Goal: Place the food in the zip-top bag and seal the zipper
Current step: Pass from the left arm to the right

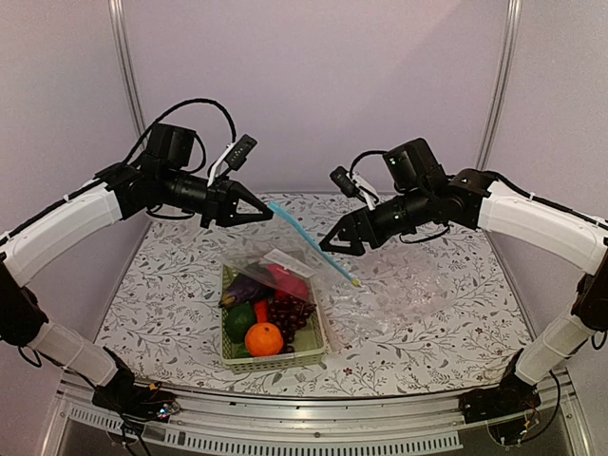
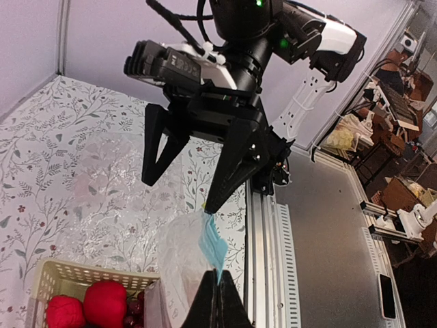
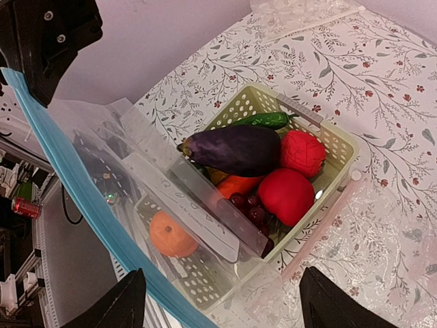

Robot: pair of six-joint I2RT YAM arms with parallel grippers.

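The table (image 1: 171, 285) wears a pale cloth printed with leafy sprigs and small red flowers. Plain lilac walls (image 1: 313, 76) close it in on three sides, and an aluminium rail (image 1: 313, 418) runs along the near edge. In the left wrist view a cluttered room of cardboard boxes (image 2: 399, 195) shows past the rail. A clear bubbly sheet (image 1: 408, 294) lies flat on the cloth to the right.

The left gripper (image 1: 264, 215) has its fingers pressed together on one end of the light-blue zipper (image 1: 309, 239), holding that corner up in the air. From there the strip slopes down and rightward, and the zip-top bag (image 3: 136, 164) hangs slack below it, draped across a pale green basket (image 1: 285, 361). The right gripper (image 1: 338, 247) hovers midway along the strip with its fingers spread wide. The zipper passes between them, close beside one finger – whether it touches cannot be told.

The food sits in the basket, partly seen through the plastic: a purple eggplant (image 3: 235, 149), a green vegetable (image 3: 263, 121) behind it, two red fruit (image 3: 287, 195), dark grapes (image 3: 249, 205) and an orange (image 1: 263, 338).

A white label (image 3: 198, 212) panel on the bag carries small print – too blurred to read.
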